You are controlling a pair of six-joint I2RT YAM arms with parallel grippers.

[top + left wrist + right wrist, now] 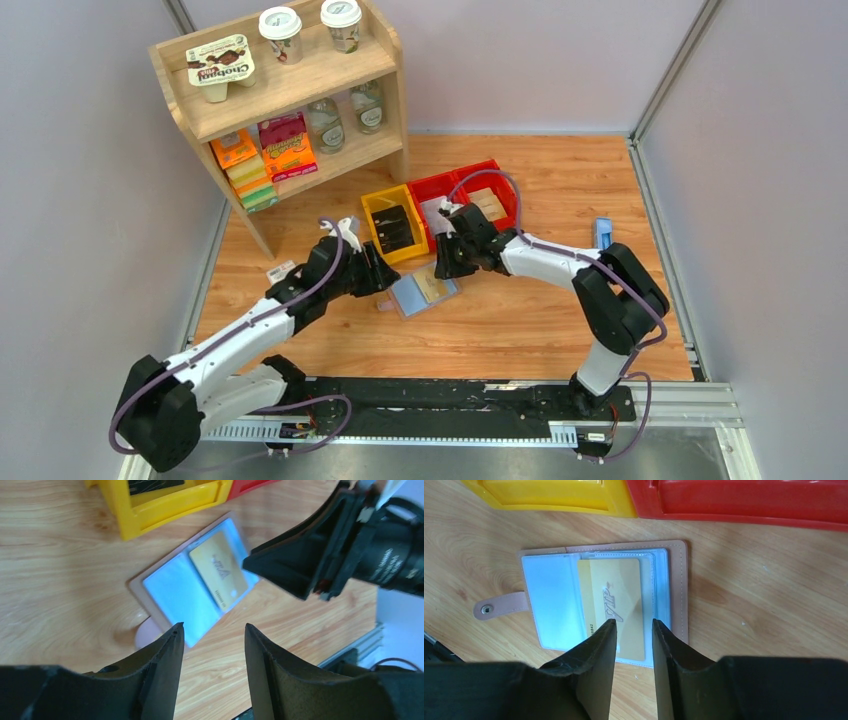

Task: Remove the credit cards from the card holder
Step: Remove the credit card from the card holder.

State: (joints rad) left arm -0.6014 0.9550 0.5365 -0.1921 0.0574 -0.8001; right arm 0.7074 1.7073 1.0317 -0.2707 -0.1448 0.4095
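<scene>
I am hovering over an open pale pink, blue-lined card holder [549, 595].
Right gripper [634, 622] narrow above its gold plastic card [611, 600]; left gripper [212, 626] wide, empty.

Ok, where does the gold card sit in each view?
Top external: gold card at centre, in the open card holder between the arms.
Left wrist: upper centre, holder's right half.
Right wrist: centre, partly covered by the right gripper.
Shared landmark: yellow bin, beside the holder in all three.
</scene>
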